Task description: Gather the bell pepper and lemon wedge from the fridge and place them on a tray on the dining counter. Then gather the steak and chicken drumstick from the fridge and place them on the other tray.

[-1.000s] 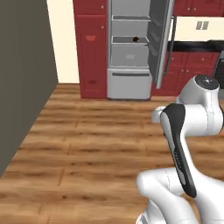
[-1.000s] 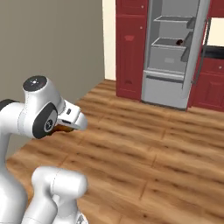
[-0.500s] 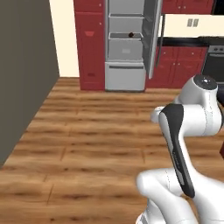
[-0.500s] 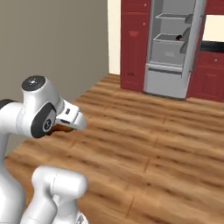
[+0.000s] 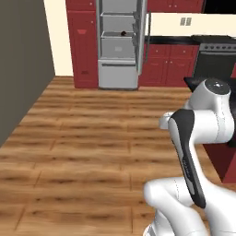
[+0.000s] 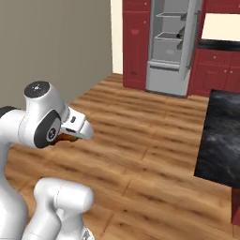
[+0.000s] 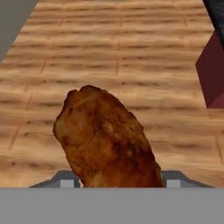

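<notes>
The gripper (image 7: 113, 181) holds the chicken drumstick (image 7: 105, 138) — its jaws are closed on the fat brown piece, which sticks up between them. In the right base view a bit of brown peeks out under the hand (image 6: 75, 129). The robot stands on the wood floor (image 5: 92, 138), well away from the open fridge (image 5: 119, 44), with the black counter (image 6: 220, 136) off to its side.

What could go wrong? The drumstick is lumpy and round, so it may slip if the base turns fast or bumps. It would then fall on the floor. The arm could also knock the counter edge — the corner is close. No tray can be seen here, so the drumstick might end up on the wrong one.
</notes>
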